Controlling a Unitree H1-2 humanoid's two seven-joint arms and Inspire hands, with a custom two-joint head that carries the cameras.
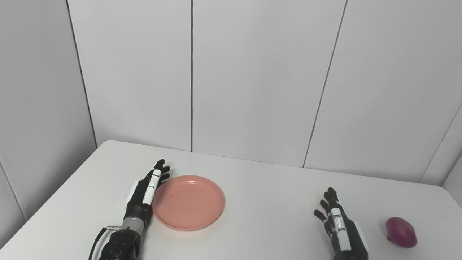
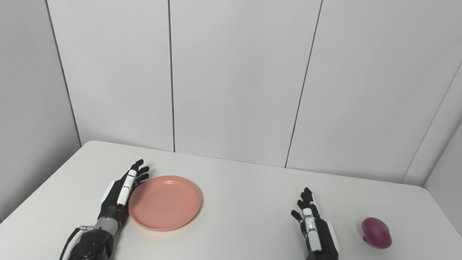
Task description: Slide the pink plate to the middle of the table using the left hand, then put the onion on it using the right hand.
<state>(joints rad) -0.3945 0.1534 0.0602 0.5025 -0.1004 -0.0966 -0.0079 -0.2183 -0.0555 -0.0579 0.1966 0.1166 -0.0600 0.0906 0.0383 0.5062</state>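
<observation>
- Currently, pink plate (image 1: 188,202) lay left of the worktop (image 1: 260,187) centre; shallow, round, matte salmon, raised rim, nothing on it.
- Left hand (image 1: 146,191) lay flat along the plate's left rim, fingers (image 1: 161,169) extended and slightly apart, holding nothing; apparently set to push it rightward.
- Right hand (image 1: 337,220) waited, fingers apart, near the onion (image 1: 400,232), a glossy purple bulb at far right.

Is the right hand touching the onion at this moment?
Apart. In the left eye view, bare white table shows between the right hand and the onion; the hand is open, to the onion's left.
</observation>
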